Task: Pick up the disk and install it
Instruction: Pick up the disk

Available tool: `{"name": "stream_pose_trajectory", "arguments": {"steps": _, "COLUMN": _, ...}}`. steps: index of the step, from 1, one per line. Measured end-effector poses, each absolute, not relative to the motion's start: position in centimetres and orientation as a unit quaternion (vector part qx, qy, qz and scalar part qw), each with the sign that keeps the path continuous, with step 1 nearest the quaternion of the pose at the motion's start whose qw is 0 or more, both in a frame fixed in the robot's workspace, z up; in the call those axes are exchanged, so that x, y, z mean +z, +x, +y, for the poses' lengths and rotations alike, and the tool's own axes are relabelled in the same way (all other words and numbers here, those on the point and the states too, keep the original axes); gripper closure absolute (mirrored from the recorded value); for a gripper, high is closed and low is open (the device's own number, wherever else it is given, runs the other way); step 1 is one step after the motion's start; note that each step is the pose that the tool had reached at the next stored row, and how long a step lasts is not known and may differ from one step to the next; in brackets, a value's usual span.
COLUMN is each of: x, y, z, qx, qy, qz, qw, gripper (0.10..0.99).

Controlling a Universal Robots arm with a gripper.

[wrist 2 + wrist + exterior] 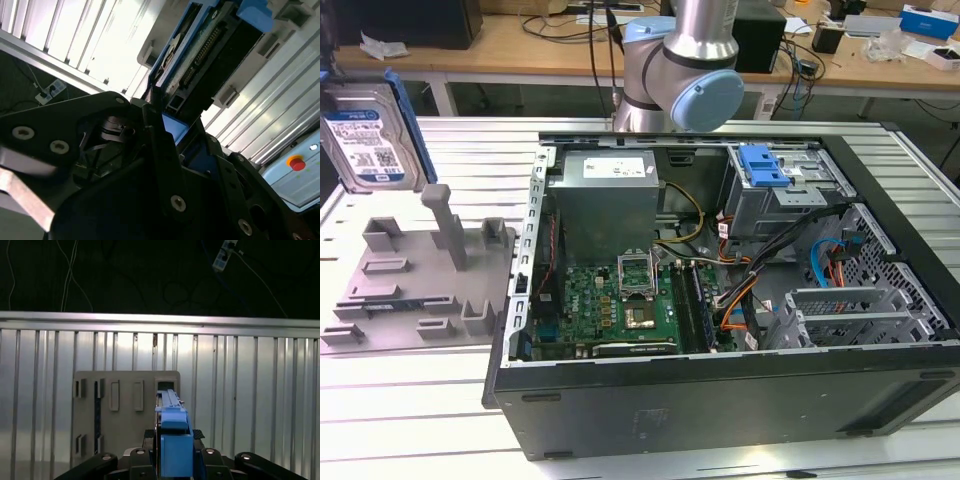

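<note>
The disk (365,140), a silver drive with a white-and-blue label in a blue caddy, hangs upright in the air at the exterior view's far left, above the grey holder block (420,270). In the first wrist view the disk (172,440) shows edge-on, and my gripper (172,437) is shut on its blue caddy from both sides. The second wrist view shows the disk's (200,65) connector end sticking out past my gripper (170,130). The holder block (125,410) lies below on the ribbed table.
An open computer case (720,400) lies on the table to the exterior view's right. It holds a silver drive cage with a blue latch piece (763,165), a power supply (605,200) and a motherboard (610,300). Cluttered workbenches (520,50) stand behind. A red stop button (296,162) sits nearby.
</note>
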State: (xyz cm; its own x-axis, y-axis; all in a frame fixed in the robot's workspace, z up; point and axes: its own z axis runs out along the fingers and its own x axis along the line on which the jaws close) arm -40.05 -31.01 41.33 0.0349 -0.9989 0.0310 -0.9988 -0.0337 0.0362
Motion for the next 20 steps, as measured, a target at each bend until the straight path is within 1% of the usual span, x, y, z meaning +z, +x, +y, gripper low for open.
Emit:
{"name": "stream_pose_trajectory", "arguments": {"steps": 4, "x": 43.2, "y": -40.0, "z": -31.0, "qx": -0.001, "qy": 0.719, "qz": -0.695, "qw": 0.024, "gripper": 0.718}}
{"name": "stream_pose_trajectory", "arguments": {"steps": 20, "x": 48.0, "y": -39.6, "z": -31.0, "qx": -0.001, "qy": 0.719, "qz": -0.695, "qw": 0.024, "gripper": 0.718}}
